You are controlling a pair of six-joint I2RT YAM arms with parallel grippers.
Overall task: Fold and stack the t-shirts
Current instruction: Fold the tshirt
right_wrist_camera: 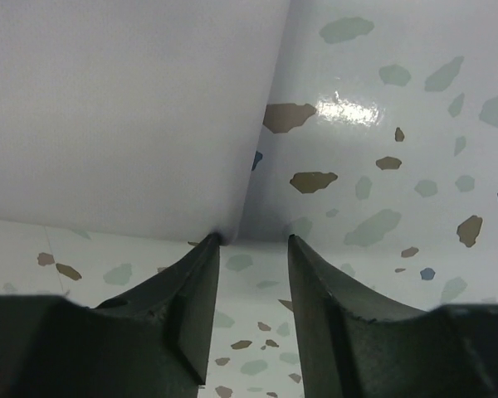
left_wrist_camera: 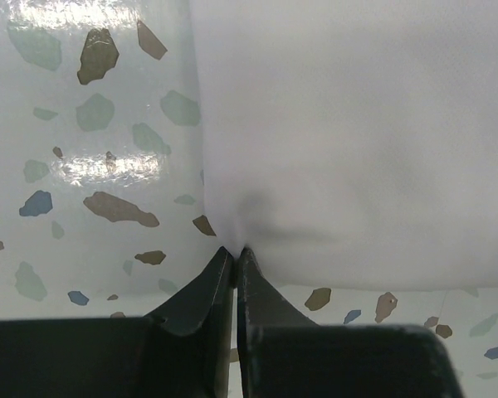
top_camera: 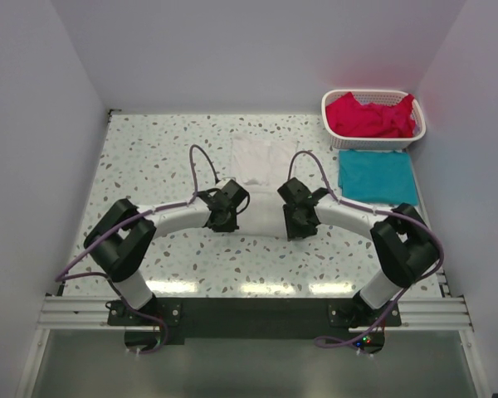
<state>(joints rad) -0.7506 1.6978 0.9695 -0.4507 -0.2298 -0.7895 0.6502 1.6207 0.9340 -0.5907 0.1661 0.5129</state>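
Surface: speckled table (top_camera: pixel 149 149) is lying under both arms, with white walls closing it in.
White shirt (top_camera: pixel 261 162): lying flat at mid-table, its near edge running from one gripper to the other.
Left gripper (left_wrist_camera: pixel 235 253): jaws are pressing together on the near-left corner; the fabric is puckering at the tips.
Right gripper (right_wrist_camera: pixel 253 245): jaws are standing apart at the near-right corner; one jaw is touching the corner and nothing is being held.
Teal shirt (top_camera: pixel 375 176): lying folded just in front of the basket (top_camera: pixel 373 143).
Red shirts (top_camera: pixel 369 116): sitting heaped in the basket.
Risk, skew: with only one corner being gripped, lifting now is likely to drag the shirt askew and spoil the fold.
Risk, miss: the open jaws are sitting at the very corner, so closing may be catching only table.
Risk, slip: the left pinch is taking little cloth and may be pulling free under tension.
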